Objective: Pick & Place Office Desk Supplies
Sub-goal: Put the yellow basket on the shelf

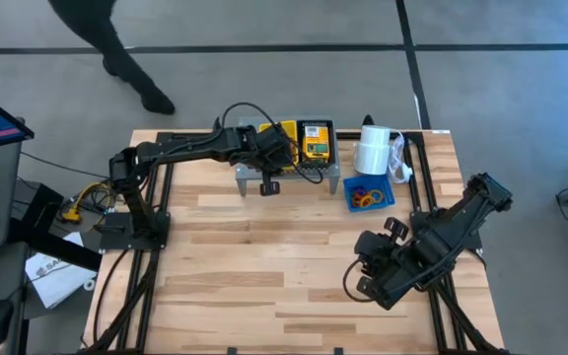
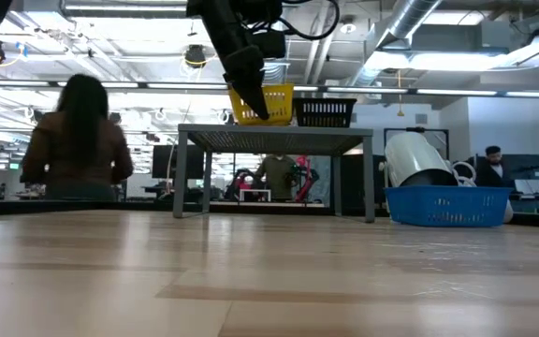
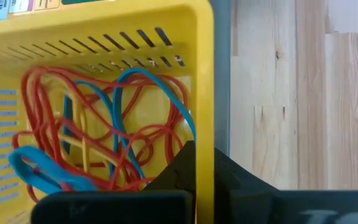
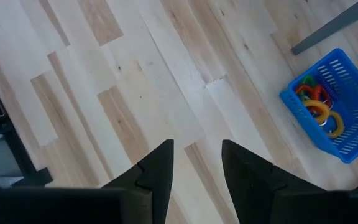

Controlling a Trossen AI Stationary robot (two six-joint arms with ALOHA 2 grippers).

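A yellow slotted plastic basket (image 3: 104, 74) is seen on top of the grey perforated metal shelf (image 2: 274, 139) at the table's far edge, w/ a black slotted basket (image 2: 325, 112) just beside it. Thin red and blue loops (image 3: 104, 130) are seen tangled inside the yellow basket. The left gripper (image 1: 270, 183) is positioned at the yellow basket's wall; its fingers are shut on the rim, one finger (image 3: 179, 168) inside the basket, the other outside. In the low view the yellow basket appears tilted under the arm.

A blue slotted plastic basket (image 1: 383, 202) is set on the light wooden tabletop (image 1: 264, 266) near the shelf, on the right arm's side; orange, yellow and red ring-shaped items (image 4: 316, 106) are held in it. A white lamp-like device (image 1: 371, 150) stands touching or just beside its far side.

The right gripper (image 4: 196, 165) is held over bare wood, well apart from the blue basket, fingers approx. half parted, nothing between them.

A seated person (image 2: 75, 140) is visible beyond the table.
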